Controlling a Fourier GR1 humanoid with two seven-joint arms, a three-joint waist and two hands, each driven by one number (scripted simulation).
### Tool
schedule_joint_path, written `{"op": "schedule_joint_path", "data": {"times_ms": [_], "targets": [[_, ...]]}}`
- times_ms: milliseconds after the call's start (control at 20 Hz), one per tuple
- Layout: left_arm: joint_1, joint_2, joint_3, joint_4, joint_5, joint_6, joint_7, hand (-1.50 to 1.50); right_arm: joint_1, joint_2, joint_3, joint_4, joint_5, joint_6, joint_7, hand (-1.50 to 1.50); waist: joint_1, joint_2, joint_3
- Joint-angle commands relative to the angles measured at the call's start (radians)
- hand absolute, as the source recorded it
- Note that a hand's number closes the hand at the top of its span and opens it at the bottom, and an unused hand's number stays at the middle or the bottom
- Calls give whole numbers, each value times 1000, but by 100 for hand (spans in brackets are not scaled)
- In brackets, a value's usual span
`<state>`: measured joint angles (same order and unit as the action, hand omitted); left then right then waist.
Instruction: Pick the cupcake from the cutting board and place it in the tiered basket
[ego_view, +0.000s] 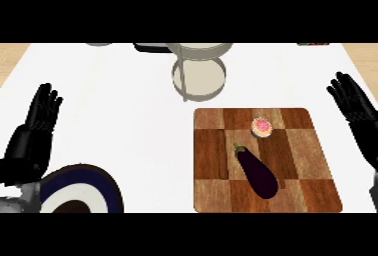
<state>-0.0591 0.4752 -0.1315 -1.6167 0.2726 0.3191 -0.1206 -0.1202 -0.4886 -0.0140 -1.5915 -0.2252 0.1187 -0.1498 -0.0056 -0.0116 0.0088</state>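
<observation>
The white table (111, 125) spreads under me, the cutting board (295, 165) on its right half, the tiered basket (199, 75) just beyond the board's far left corner. My left hand (37, 120) and right hand (354, 107) rest with fingers straight, holding nothing. An eggplant (257, 172) lies mid-board; the cupcake (261, 127) sits beside its stem, untouched. The pick hasn't begun, I judge; next my right hand must reach in over it.

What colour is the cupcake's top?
Pink, with a pale tan rim, on the cupcake; head view shows it best.
</observation>
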Motion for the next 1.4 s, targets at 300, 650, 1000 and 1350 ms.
{"op": "schedule_joint_path", "data": {"times_ms": [300,650,1000,1350], "targets": [[117,22,-9,135,28,-37,106,0,82,378,-225,197,-449,-84,-155,150,-99,31,45],[123,78,-12,225,68,-150,197,0,102,246,-5,326,-11,-188,-133,-150,15,19,-14],[110,63,-8,277,61,-170,175,0,-31,-6,126,297,200,-140,217,-150,18,13,-13],[41,46,10,304,52,-172,225,0,-218,-75,163,260,82,165,468,-150,9,13,-10]]}}
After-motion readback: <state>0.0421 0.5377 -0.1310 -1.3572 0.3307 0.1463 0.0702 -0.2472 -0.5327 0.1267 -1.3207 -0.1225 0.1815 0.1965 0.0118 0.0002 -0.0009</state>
